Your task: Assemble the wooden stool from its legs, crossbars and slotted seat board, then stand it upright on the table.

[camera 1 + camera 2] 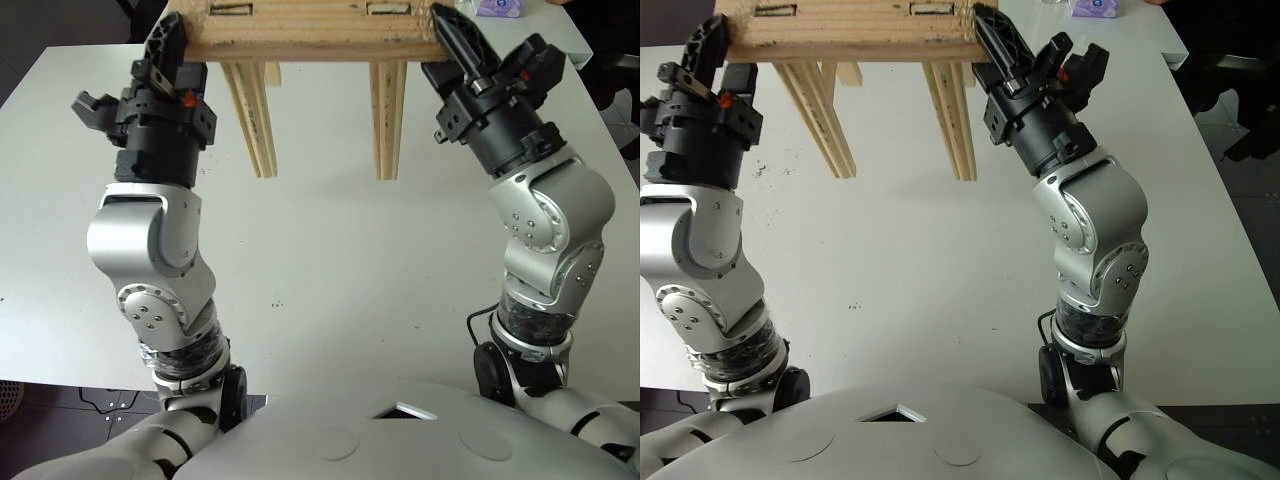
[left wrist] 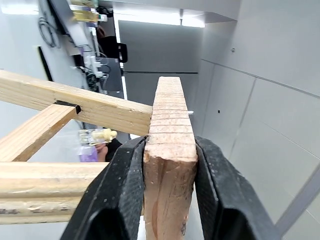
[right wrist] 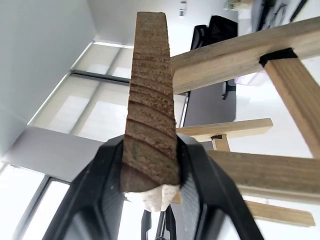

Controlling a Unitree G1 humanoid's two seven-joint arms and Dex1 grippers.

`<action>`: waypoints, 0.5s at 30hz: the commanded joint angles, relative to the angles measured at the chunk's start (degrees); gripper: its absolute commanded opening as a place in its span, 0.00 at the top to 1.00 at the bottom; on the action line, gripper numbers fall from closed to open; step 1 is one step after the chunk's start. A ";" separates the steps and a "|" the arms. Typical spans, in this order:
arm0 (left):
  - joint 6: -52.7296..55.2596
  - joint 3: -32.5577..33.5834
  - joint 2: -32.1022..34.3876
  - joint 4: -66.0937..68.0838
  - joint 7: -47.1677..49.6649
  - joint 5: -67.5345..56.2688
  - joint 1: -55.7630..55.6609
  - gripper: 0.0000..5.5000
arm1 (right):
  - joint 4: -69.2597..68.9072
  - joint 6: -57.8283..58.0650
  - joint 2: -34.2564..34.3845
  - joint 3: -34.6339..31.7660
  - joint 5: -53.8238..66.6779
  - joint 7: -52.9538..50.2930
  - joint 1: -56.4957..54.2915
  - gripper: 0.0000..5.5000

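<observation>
The assembled wooden stool is held by its slotted seat board (image 1: 310, 30) at the far middle of the white table (image 1: 320, 280), seat up. Its legs (image 1: 250, 120) (image 1: 388, 120) point down and slightly splay; I cannot tell whether their feet touch the table. My left gripper (image 1: 170, 45) is shut on the seat board's left end, the board's edge (image 2: 167, 115) clamped between its fingers (image 2: 127, 175). My right gripper (image 1: 455, 45) is shut on the right end, its fingers (image 3: 197, 165) pinching the board's end grain (image 3: 150, 90). Crossbars (image 3: 235, 52) join the legs underneath.
A small purple and white packet (image 1: 497, 8) lies at the table's far right corner. The table's right edge (image 1: 1240, 230) runs close beside my right arm. Bare tabletop stretches between my two arms in front of the stool.
</observation>
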 commanded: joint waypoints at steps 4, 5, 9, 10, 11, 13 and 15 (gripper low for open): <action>2.67 2.27 -2.63 4.59 -2.76 2.51 7.96 0.76 | 1.97 -2.61 8.05 7.07 -14.85 -7.44 0.43 0.76; 3.46 2.28 -2.77 5.11 -4.02 2.63 8.74 0.76 | 2.32 -4.32 13.26 11.22 -20.65 -10.51 -2.13 0.76; 4.03 1.13 -5.26 8.62 -5.66 5.32 7.75 0.76 | 2.78 -5.56 19.85 15.30 -30.10 -14.59 -3.19 0.76; 4.00 0.83 -5.87 9.85 -5.60 6.12 6.52 0.76 | 2.89 -5.90 20.33 15.46 -31.07 -14.47 -2.94 0.76; 4.05 0.69 -6.32 10.81 -5.57 6.85 5.17 0.76 | 2.99 -6.14 20.75 15.47 -31.88 -14.33 -2.90 0.76; 4.55 0.93 -6.60 12.04 -5.49 7.75 2.67 0.76 | 3.22 -6.31 21.32 15.19 -32.86 -14.23 -3.13 0.76; 5.15 1.42 -6.33 12.65 -5.49 8.36 1.05 0.76 | 3.45 -6.26 21.37 14.98 -33.29 -14.44 -3.41 0.76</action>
